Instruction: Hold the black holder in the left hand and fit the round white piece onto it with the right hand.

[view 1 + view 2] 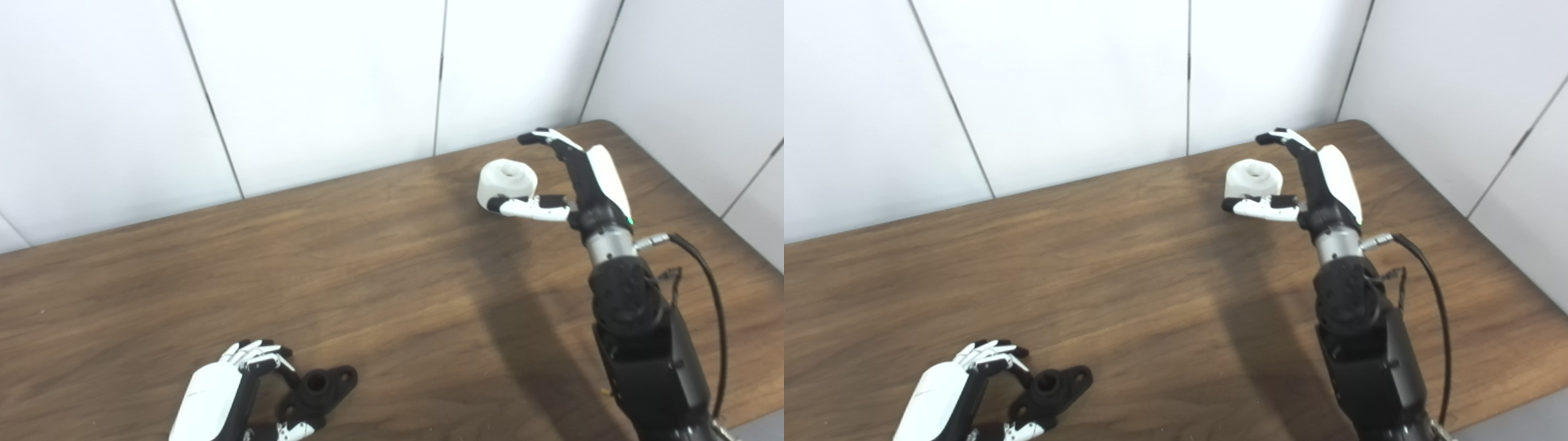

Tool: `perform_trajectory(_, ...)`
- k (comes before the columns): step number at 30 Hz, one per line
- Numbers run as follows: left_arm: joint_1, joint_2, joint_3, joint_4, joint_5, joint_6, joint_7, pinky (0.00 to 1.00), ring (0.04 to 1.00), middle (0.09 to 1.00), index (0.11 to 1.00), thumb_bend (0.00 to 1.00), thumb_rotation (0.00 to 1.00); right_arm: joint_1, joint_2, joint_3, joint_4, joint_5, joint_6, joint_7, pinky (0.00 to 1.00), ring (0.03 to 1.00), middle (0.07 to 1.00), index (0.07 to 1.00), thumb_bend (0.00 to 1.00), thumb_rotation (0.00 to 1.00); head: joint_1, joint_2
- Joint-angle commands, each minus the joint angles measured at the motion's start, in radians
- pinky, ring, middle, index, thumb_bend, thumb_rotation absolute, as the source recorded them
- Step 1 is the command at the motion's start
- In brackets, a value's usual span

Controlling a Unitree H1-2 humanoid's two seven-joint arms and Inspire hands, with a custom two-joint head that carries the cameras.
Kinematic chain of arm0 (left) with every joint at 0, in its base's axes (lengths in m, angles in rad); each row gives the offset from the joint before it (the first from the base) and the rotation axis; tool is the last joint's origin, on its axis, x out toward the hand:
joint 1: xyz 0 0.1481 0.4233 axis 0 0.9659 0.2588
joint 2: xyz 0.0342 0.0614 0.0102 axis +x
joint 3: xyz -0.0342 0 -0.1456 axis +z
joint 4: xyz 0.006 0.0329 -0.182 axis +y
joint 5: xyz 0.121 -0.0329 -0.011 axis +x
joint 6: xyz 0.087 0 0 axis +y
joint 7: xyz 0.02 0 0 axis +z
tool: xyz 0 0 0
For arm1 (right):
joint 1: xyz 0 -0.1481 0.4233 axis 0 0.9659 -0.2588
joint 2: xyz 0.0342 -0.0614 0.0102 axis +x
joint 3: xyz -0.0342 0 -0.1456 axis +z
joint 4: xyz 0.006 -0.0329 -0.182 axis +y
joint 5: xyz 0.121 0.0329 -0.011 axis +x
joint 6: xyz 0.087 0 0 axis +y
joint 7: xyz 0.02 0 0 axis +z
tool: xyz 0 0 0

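White wall panels behind, dark wood table [380, 269] below, bare apart from two parts.

Round white piece [507, 184] far right on the table, near the back edge: short, thick cylinder, hollow in the top, resting flat. Looks like rigid plastic, probably light, smooth-sided and so apt to slip or roll if tipped. Best taken across the curved wall, thumb one side and fingers the other, bore kept level and facing the holder's boss. No crushing risk apparent.

Right hand [572, 177] spread wide around it: thumb low in front of the cylinder, at or just short of touching, fingers arched above and behind, not closed. Nothing gripped yet.

Black holder [318, 392] near the front left edge: small flanged block with a central round socket and lugs, lying on the table. Stiff, matte, likely light; sensible hold on the flange edges, socket left free.

Left hand [245, 386] curled around the holder's near side, fingertips [285, 361] close against it; firmly clamped or merely resting, cannot tell.
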Motion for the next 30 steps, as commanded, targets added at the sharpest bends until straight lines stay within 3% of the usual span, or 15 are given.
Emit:
perform_trajectory(1, 0.013, 0.018, 0.005, 0.002, 0.002, 0.004, -0.016, 0.91, 0.824, 0.745, 0.485, 0.52, 0.04, -0.056, -0.042, -0.012, 0.004, -0.03, -0.001, 0.002, 0.89, 0.916, 0.909, 0.75, 0.87, 0.27, -0.001, 0.001)
perform_trajectory(8, 0.016, 0.017, 0.012, 0.004, 0.002, -0.002, -0.016, 0.89, 0.819, 0.742, 0.484, 0.52, 0.04, -0.138, -0.096, -0.011, 0.124, -0.088, -0.001, 0.052, 0.93, 0.963, 0.928, 0.741, 0.89, 0.25, -0.008, -0.005)
perform_trajectory(12, 0.018, 0.014, 0.012, 0.012, 0.006, -0.01, -0.007, 0.88, 0.815, 0.74, 0.484, 0.52, 0.04, -0.186, -0.118, -0.023, 0.204, -0.138, 0.0, 0.128, 0.98, 0.997, 0.955, 0.749, 0.89, 0.24, -0.007, -0.011)
perform_trajectory(21, 0.023, 0.007, 0.011, 0.012, 0.006, -0.008, -0.011, 0.89, 0.821, 0.744, 0.484, 0.52, 0.04, -0.256, -0.176, -0.01, 0.32, -0.268, 0.0, 0.295, 1.0, 1.0, 0.999, 0.797, 0.93, 0.28, 0.002, -0.01)
perform_trajectory(30, 0.026, 0.005, 0.012, 0.004, 0.007, -0.007, -0.013, 0.89, 0.82, 0.743, 0.484, 0.52, 0.04, -0.306, -0.177, -0.031, 0.38, -0.403, 0.0, 0.46, 1.0, 1.0, 0.999, 0.82, 0.99, 0.31, 0.009, -0.006)
